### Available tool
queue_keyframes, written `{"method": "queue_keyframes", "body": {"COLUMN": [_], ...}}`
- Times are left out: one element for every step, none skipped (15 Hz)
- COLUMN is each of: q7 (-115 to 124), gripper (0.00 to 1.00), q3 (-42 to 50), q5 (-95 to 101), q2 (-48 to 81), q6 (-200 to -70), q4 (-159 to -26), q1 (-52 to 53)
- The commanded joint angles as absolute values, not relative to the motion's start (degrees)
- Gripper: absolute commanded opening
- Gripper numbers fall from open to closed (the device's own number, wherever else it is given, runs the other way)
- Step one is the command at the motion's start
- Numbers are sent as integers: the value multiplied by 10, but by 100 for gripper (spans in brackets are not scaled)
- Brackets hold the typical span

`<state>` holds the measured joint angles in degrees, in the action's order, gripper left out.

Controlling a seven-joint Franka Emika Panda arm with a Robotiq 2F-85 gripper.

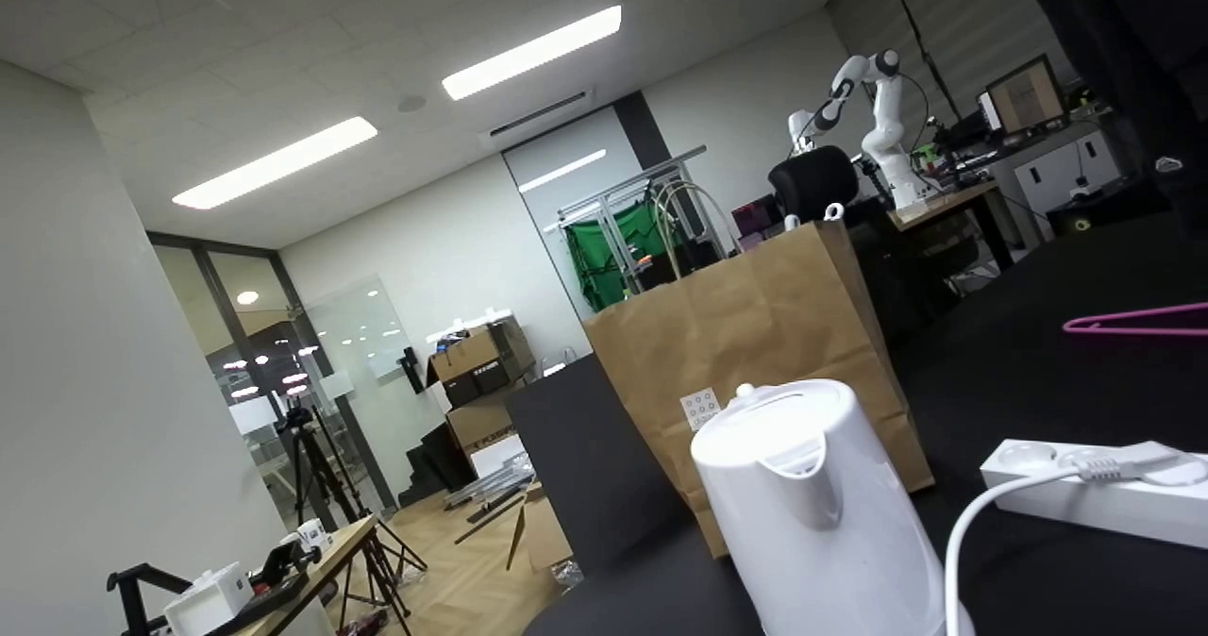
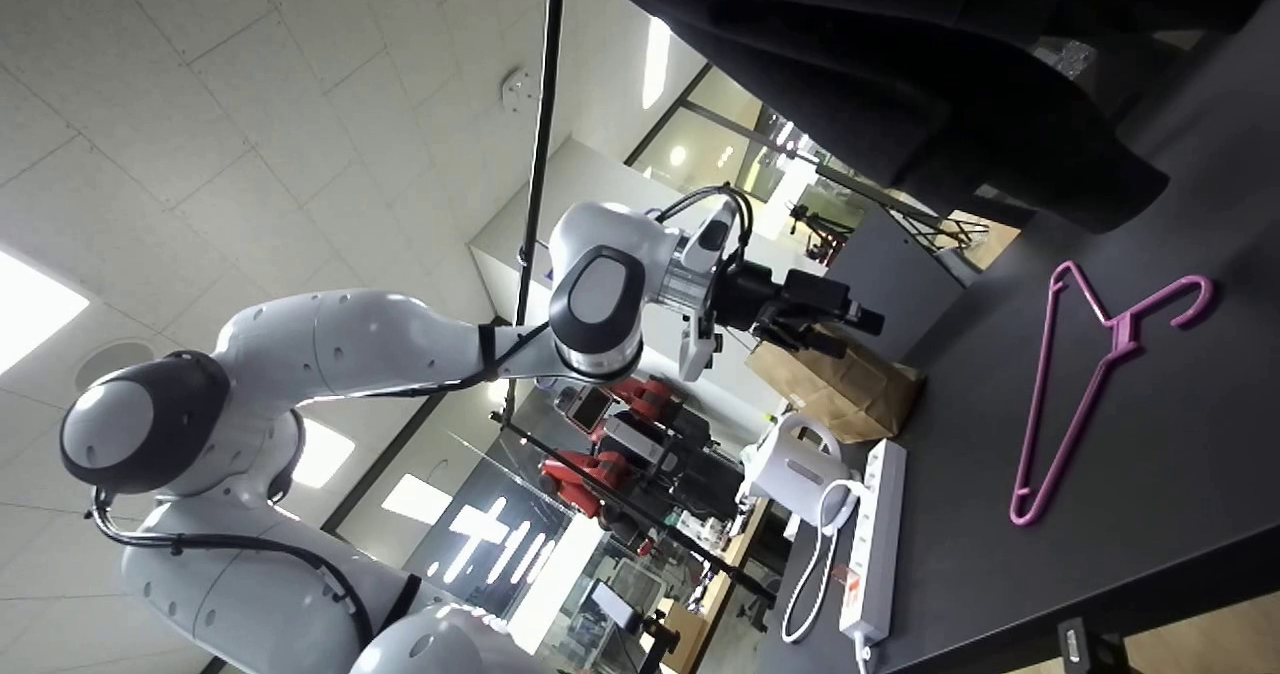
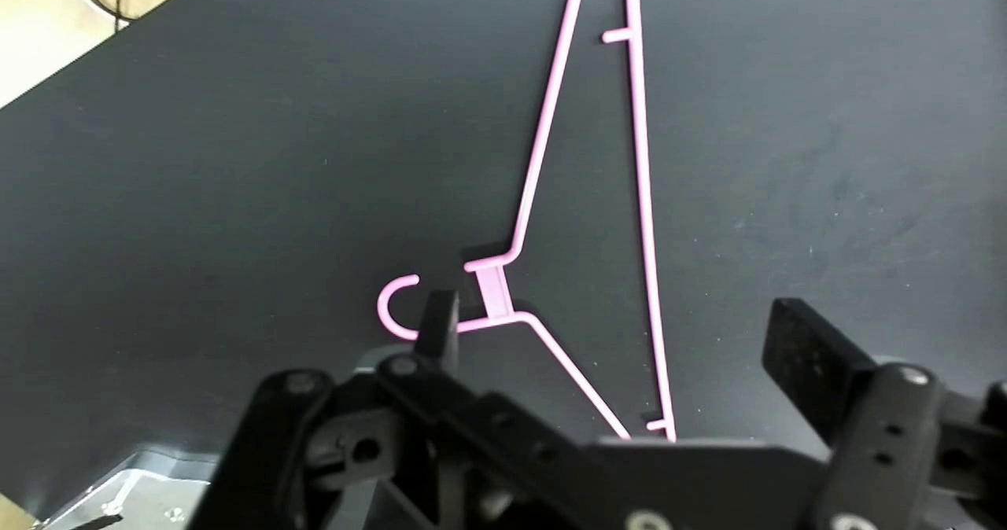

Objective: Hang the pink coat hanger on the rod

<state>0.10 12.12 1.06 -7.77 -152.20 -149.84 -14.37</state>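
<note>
The pink coat hanger (image 2: 1125, 331) lies flat on the dark table (image 2: 1190, 454). In an exterior view only one end of the hanger (image 1: 1114, 331) shows, at the right edge. In the wrist view most of the hanger (image 3: 494, 290) shows; its near end is hidden behind the gripper body. My gripper (image 3: 617, 325) is open and empty above the table, its fingers wide apart. The left finger covers part of the hook's stem in that view. In an exterior view the gripper (image 2: 850, 332) is raised, apart from the hanger. A long black pole (image 2: 540, 134) may be the rod.
A black garment (image 2: 900, 84) hangs beside the hanger's area. A brown paper bag (image 1: 746, 325), a white kettle (image 1: 821, 504) and a white power strip with a cable (image 1: 1066, 499) stand on the table. A table edge (image 3: 86, 54) shows in the wrist view.
</note>
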Motion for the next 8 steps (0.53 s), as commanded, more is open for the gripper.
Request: {"method": "queue_keyframes", "body": {"q7": [2, 2, 2, -33, -13, -14, -14, -13], "gripper": [100, 100, 100, 100, 100, 100, 100, 100], "q3": [123, 124, 124, 129, 122, 120, 119, 116], "q5": [12, 12, 12, -18, -12, -22, -32, -45], "q2": [-80, -81, -82, -70, -42, -23, 1, 25], "q6": [-1521, -1521, -1521, -1526, -1544, -1556, -1566, -1577], "q4": [-1498, -1498, -1499, -1488, -1469, -1455, -1438, -1421], "q1": [-142, -142, -142, -130, -130, -125, -120, -115]}}
